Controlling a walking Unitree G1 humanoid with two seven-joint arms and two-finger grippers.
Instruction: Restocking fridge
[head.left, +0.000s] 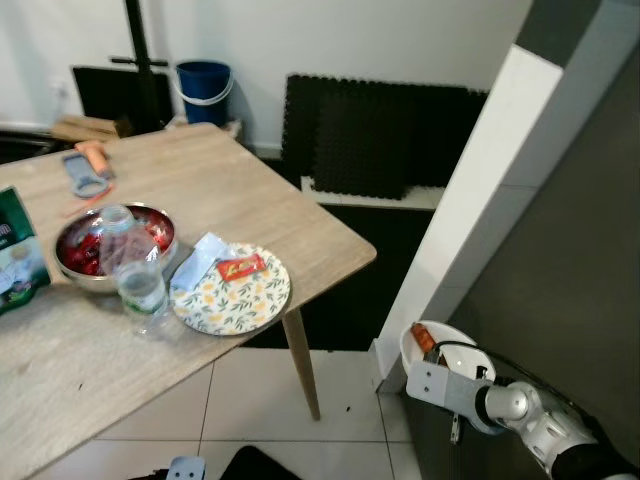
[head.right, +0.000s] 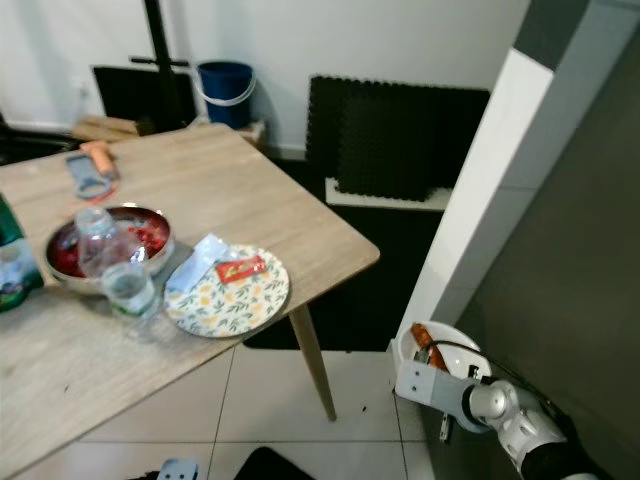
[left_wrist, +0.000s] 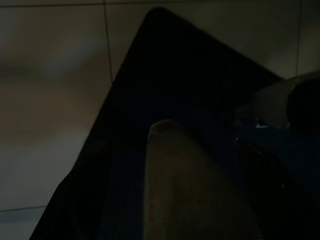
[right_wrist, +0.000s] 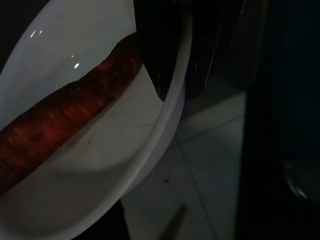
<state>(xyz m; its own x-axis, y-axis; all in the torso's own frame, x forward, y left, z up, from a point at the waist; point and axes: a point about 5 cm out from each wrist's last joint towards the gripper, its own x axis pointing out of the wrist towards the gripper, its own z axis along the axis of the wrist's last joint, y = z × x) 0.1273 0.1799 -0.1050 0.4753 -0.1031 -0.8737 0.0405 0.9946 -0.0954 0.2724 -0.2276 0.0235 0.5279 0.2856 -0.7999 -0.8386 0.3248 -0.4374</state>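
White bowl (right_wrist: 100, 165): smooth, round, glossy; held low at 5 o'clock of the head view, beside the white wall pillar.
Right gripper (right_wrist: 175, 65): silver arm stretched forward low over the tiled floor (head.left: 250, 400); black fingers pinched on bowl rim, one inside, one outside.
Carrot (right_wrist: 65, 115): orange, long, lying inside bowl.
Left gripper: wrist view very dark, jaw state cannot be told.
Wooden table (head.left: 220, 190): at 10 o'clock; floral plate (head.left: 232, 292), metal bowl (head.left: 115, 245), clear plastic bottle (head.left: 135, 270).
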